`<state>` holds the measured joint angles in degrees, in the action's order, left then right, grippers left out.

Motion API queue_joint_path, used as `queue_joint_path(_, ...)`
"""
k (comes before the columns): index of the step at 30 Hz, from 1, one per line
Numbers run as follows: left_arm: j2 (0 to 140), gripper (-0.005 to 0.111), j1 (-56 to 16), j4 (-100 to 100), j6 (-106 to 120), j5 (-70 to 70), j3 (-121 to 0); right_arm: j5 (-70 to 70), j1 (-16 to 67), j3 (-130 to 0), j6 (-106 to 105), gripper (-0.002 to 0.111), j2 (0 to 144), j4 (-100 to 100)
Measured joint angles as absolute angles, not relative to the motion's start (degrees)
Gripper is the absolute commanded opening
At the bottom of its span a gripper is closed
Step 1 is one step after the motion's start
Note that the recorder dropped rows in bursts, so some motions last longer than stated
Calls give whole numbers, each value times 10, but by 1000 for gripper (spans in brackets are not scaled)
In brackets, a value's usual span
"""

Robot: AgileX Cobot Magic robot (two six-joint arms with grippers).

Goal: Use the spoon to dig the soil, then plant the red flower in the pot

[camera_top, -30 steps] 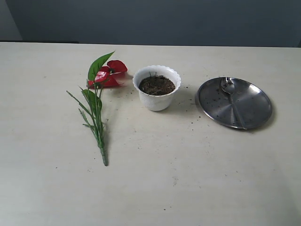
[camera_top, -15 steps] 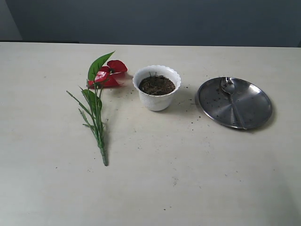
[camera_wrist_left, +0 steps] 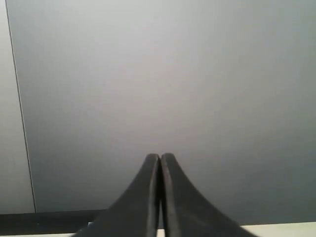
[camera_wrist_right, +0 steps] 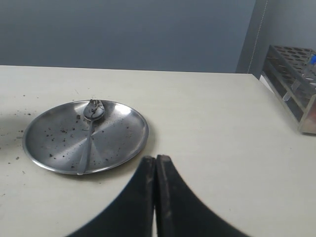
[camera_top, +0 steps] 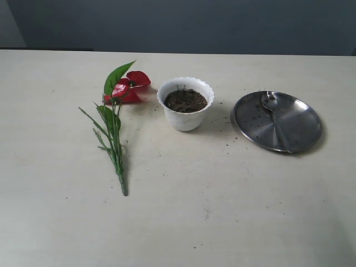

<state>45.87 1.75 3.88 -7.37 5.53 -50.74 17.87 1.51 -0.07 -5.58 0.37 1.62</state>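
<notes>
Both tools idle. Left gripper (camera_wrist_left: 159,158): jaws pressed together, nothing between them; its camera faces only a grey wall, so it sees none of the work. Right gripper (camera_wrist_right: 156,159): jaws likewise closed and empty, poised over the table (camera_top: 194,222) just short of the plate (camera_wrist_right: 118,136). Neither arm shows in the exterior view. Nearest on the table, the flower (camera_top: 111,119) lies flat, cut stem toward the front, red bloom at the far end just left of the pot (camera_top: 185,118). That is my left arm's side, presumably so that arm can lift it. The pot stands upright mid-table, soil (camera_top: 185,101) filling it nearly to the rim, with crumbs scattered around. The spoon (camera_top: 276,123) lies in the plate, right of the pot and apart from it, bowl at the far end, handle pointing toward my right gripper, which suits a pick by the handle. Judgement: nothing begun; the first step is opening the right jaws and taking the spoon.
</notes>
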Motion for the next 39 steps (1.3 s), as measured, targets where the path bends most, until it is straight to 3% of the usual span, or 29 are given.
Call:
queue_joint_path(5,459,1,18,32,-74,58,-507,179,15,-1,-56,-1,4,16)
queue_joint_path(6,459,6,18,32,-74,64,-507,179,15,-1,-56,-1,4,16)
queue_joint_path(9,459,32,18,72,-73,118,-507,179,15,-1,-56,-1,4,16)
queue_joint_path(11,459,63,18,90,-73,127,-507,179,15,-1,-56,-1,4,16)
queue_joint_path(13,459,78,18,93,-73,113,-507,179,15,-1,-56,-1,4,16)
queue_joint_path(14,459,81,18,93,-73,105,-507,179,15,-1,-56,-1,4,16)
queue_joint_path(33,477,81,18,113,-72,131,-507,179,15,-1,-56,-1,4,16)
queue_joint_path(39,485,81,18,70,-72,66,-507,179,15,-1,-56,-1,4,20)
